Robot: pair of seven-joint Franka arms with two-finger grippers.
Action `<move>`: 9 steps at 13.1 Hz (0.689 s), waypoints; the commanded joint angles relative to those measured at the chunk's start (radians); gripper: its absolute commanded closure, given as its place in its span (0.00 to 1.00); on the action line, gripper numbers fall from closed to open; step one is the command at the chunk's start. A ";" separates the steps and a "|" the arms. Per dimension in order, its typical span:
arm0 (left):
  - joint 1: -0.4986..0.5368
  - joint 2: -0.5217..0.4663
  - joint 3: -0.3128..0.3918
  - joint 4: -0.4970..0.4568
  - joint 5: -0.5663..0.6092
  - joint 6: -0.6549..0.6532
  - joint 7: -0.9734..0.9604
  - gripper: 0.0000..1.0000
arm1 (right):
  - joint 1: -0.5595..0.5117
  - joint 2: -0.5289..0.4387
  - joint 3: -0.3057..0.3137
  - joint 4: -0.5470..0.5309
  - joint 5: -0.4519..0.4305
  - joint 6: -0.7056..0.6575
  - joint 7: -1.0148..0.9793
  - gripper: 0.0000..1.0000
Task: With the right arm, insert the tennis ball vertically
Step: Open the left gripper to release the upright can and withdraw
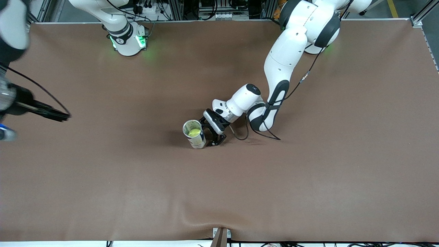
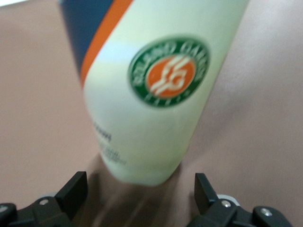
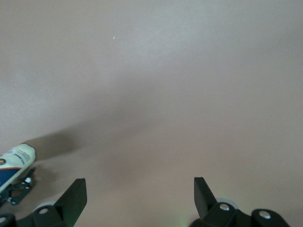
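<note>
So the tennis ball point(image 1: 194, 131) was already sitting inside the can point(image 1: 194, 134), which stood upright around the middle of the brown surface point(image 1: 308, 178), open mouth up. Left end effector point(image 1: 212, 134) was down low right beside the can, fingers point(image 2: 75, 189) spread wide on either side of its base, and from its wrist view I couldn't see them actually touching it, so not gripping anything as far as I could tell. Right end effector point(image 3: 140, 198) was also wide open and empty, hanging over bare surface toward the right arm's end, well apart from the can, and it was moving fast. Judging from that, the insert itself looked done. What worried me was the left arm: the can is tall and light, so if those fingers pulled away at an angle or clipped the wall, it could tip and roll the ball straight back out
</note>
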 commanded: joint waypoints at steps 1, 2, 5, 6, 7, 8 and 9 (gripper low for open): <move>0.021 -0.086 -0.006 -0.108 0.032 0.002 -0.037 0.00 | -0.089 -0.030 0.021 -0.001 -0.007 -0.048 -0.220 0.00; 0.021 -0.105 -0.006 -0.136 0.034 0.002 -0.036 0.00 | -0.112 -0.030 0.021 0.000 -0.008 -0.054 -0.318 0.00; 0.025 -0.193 -0.004 -0.246 0.032 -0.004 -0.037 0.00 | -0.139 -0.029 0.021 0.011 -0.008 -0.045 -0.445 0.00; 0.036 -0.220 -0.004 -0.272 0.032 -0.010 -0.037 0.00 | -0.139 -0.027 0.021 0.022 -0.008 -0.035 -0.444 0.00; 0.037 -0.237 -0.004 -0.286 0.032 -0.013 -0.037 0.00 | -0.140 -0.026 0.023 0.038 -0.008 -0.009 -0.445 0.00; 0.038 -0.250 -0.004 -0.297 0.032 -0.019 -0.042 0.00 | -0.139 -0.027 0.026 0.049 -0.008 0.027 -0.445 0.00; 0.038 -0.260 -0.004 -0.299 0.032 -0.033 -0.054 0.00 | -0.129 -0.027 0.027 0.064 -0.008 0.041 -0.445 0.00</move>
